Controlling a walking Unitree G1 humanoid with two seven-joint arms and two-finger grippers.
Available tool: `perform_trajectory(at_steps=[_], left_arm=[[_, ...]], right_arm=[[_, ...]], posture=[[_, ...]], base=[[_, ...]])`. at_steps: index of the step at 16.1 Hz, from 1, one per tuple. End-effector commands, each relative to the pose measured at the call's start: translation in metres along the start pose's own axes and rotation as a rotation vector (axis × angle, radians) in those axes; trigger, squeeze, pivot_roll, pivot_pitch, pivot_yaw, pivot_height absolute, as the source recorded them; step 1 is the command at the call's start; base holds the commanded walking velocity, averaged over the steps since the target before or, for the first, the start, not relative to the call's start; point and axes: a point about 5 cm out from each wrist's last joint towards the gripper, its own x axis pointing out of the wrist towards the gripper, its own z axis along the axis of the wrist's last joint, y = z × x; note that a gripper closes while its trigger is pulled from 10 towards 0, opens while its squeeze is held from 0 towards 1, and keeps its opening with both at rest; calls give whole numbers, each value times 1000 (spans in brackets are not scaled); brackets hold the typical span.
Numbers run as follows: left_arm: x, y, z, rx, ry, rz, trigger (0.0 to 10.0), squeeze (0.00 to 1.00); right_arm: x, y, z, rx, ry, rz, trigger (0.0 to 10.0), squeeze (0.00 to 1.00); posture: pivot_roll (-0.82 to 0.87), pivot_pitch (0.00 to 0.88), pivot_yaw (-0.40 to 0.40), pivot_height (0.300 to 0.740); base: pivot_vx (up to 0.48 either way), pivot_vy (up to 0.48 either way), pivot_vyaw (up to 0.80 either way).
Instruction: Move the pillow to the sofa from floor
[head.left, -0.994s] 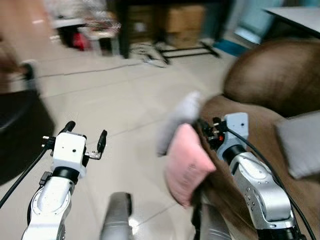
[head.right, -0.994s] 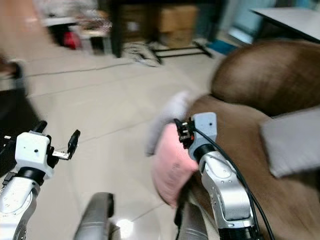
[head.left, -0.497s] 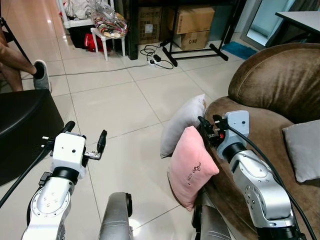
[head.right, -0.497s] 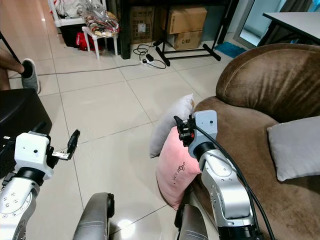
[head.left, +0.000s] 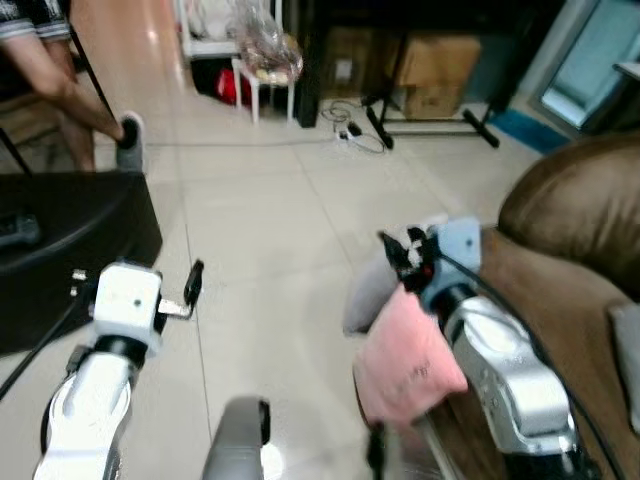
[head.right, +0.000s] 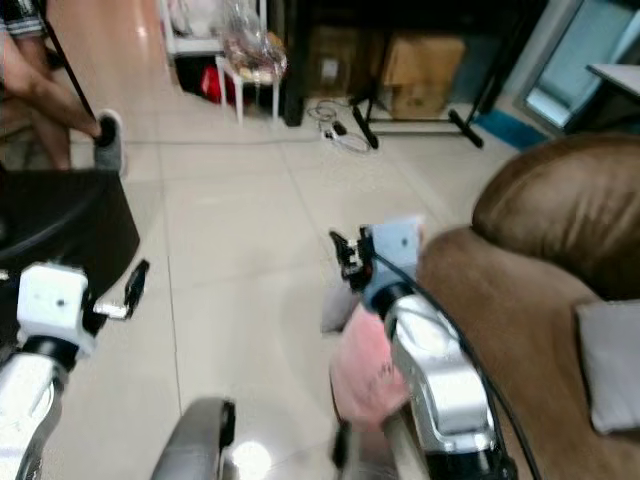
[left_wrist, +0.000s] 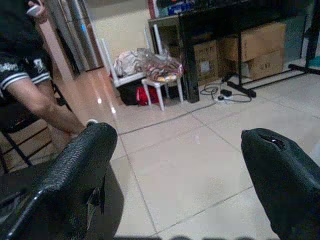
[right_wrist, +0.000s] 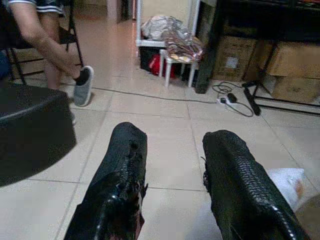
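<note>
- person's leg (head.left: 75, 95) and shoe at far left by a black seat (head.left: 70, 240); someone is close to the work area
- left gripper (head.left: 165, 290) held over the bare tile floor (head.left: 260, 230), fingers spread wide, nothing between them
- pink pillow (head.left: 405, 360) stands on edge on the floor, leaning against the sofa (head.left: 570, 270) front; a grey pillow (head.left: 372, 290) just behind it
- right gripper (head.left: 400, 248) sits just above the pillows; fingers parted a little, gripping nothing; the pink pillow is not yet held
- risk: head views are blurred, so a reach now could miss the pillow top or pinch the grey one instead; soft fabric could slip from a shallow pinch
</note>
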Motion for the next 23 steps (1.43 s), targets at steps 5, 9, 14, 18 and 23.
perform_trajectory(at_steps=[5, 9, 14, 18, 23], left_arm=[[0, -8, 0, -15, -1, -30, 10000, 0], [1, -7, 0, -14, 0, -29, 10000, 0], [2, -7, 1, -17, -5, -32, 10000, 0], [4, -7, 1, -21, -10, -33, 10000, 0], [5, -7, 2, -22, -13, -33, 10000, 0]], right_arm=[[-5, -15, -6, -1, 29, -73, 10000, 0], [-5, -17, -8, 23, 39, -87, 10000, 0], [-5, -18, -9, 37, 43, -97, 10000, 0], [-4, -19, -8, 26, 40, -102, 10000, 0], [-3, -19, -8, 14, 42, -97, 10000, 0]], posture=[[7, 0, -81, 591], [7, 0, -81, 591], [6, 0, -77, 591], [6, 0, -76, 591], [5, 0, -77, 591]], base=[[97, 0, 0], [0, 0, 0], [0, 0, -781], [190, 0, -195], [258, 0, 0]])
